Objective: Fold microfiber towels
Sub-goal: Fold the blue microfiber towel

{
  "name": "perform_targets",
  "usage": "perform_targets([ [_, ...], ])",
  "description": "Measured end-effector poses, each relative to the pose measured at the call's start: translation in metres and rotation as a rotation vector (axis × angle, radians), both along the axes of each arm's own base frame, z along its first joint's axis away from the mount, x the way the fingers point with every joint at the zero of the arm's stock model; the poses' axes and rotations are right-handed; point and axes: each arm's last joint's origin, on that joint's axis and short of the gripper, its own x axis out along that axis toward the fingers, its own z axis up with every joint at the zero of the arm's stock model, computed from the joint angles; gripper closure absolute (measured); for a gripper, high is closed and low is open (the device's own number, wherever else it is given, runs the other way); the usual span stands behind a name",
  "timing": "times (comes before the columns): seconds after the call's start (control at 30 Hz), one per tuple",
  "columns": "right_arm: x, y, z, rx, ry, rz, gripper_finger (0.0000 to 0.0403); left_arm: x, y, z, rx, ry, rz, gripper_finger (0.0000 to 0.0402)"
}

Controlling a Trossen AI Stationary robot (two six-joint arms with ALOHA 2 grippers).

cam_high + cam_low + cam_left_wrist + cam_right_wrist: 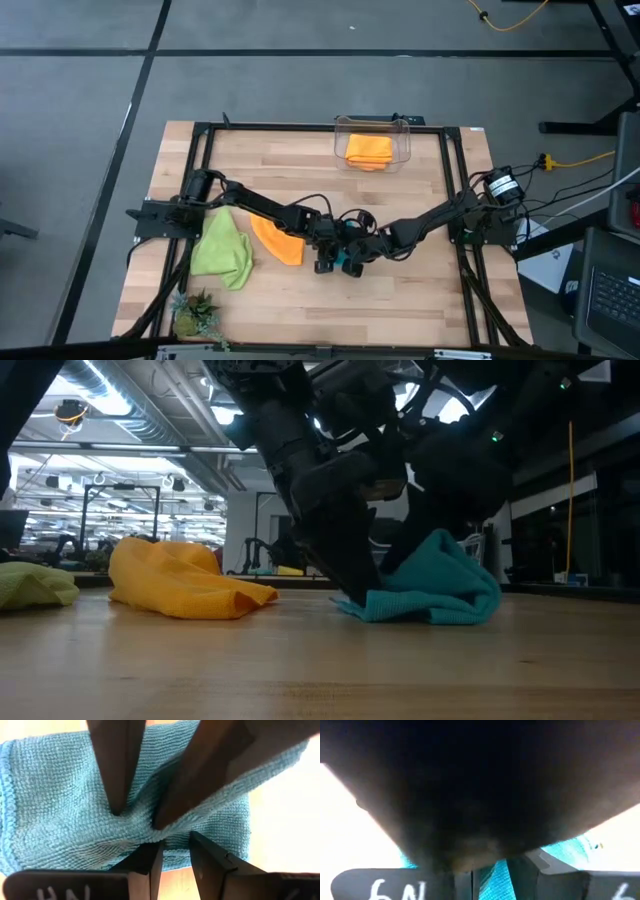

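The turquoise microfiber towel (pixel 55 805) lies bunched on the table at its middle (pixel 430 595). Both grippers meet over it: my left gripper (pixel 175 857) is part open at its cloth and my right gripper (pixel 139 817) is shut on it. In the high view the arms hide all but a sliver of it (pixel 346 266). To its left, an orange towel (pixel 278 241) and a lime green towel (pixel 222 251) lie crumpled on the table. A second orange towel (pixel 369 150) lies in a clear tub. My left gripper holds its two fingers apart at the turquoise towel's near edge (pixel 172 842), slanting down from the table's left. The cloth lies unpinched between them, and the towel rests on the table. My right gripper has a ridge of cloth near the towel's middle (pixel 137 810) gathered between its two fingertips (pixel 116 805), slanting down from the table's right. A strip of turquoise (pixel 492 877) shows between its fingers. The towel rises to a peak (pixel 440 550) there.
The clear tub (pixel 402 140) stands at the table's far middle. A small green plant (pixel 195 315) sits at the near left corner. A black frame (pixel 200 180) runs around the wooden table. Bare wood lies along the near edge.
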Motion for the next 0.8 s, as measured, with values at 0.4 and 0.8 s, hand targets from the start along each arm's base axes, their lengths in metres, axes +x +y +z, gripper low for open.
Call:
perform_targets([
  [0.4,-0.008,-0.003,0.032,-0.012,-0.073,-0.021,0.0319,-0.014,0.006,0.027,0.108,0.034,0.065,0.031],
  [0.8,-0.014,-0.001,0.024,0.028,0.007,-0.023,0.0319,-0.027,0.008,0.037,0.13,0.114,0.066,0.031],
])
